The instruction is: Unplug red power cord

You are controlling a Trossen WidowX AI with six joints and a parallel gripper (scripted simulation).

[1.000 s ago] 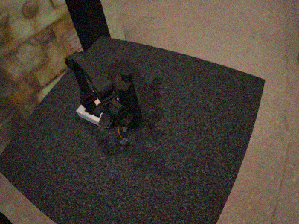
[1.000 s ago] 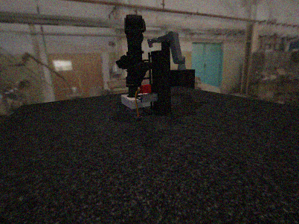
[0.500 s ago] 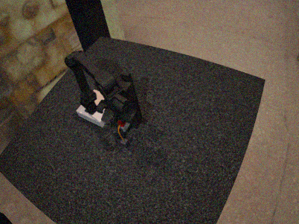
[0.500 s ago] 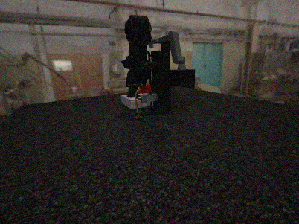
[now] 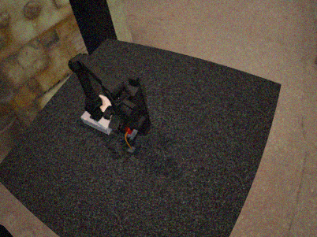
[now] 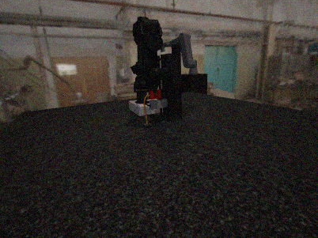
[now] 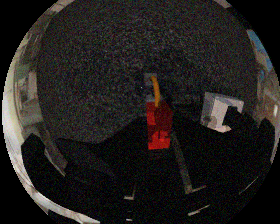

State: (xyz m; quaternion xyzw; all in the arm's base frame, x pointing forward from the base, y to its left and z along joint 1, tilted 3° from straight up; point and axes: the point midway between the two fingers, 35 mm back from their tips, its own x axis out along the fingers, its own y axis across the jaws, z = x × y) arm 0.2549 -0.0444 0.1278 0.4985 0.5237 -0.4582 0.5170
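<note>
The red plug [image 5: 128,131] [image 6: 156,94] [image 7: 159,137] sits beside a small grey block [image 5: 134,134] [image 6: 159,103] at the foot of dark upright hardware. Its cord [image 5: 127,140] [image 6: 145,109] [image 7: 157,91] looks orange and curves down to a small grey piece [image 5: 131,149] [image 7: 150,77]. My gripper [image 7: 158,119] is partly open, with its dark fingers on either side of the red plug in the wrist view. Contact cannot be made out. The strip's outline and the plug's seating are lost in the dark.
A tall black upright [image 5: 143,109] [image 6: 171,82] stands close beside the gripper. A white block [image 5: 96,122] [image 6: 137,107] [image 7: 215,111] lies near the arm. A black pillar [image 5: 92,19] stands at the back. A dark mat [image 5: 205,141] lies under everything.
</note>
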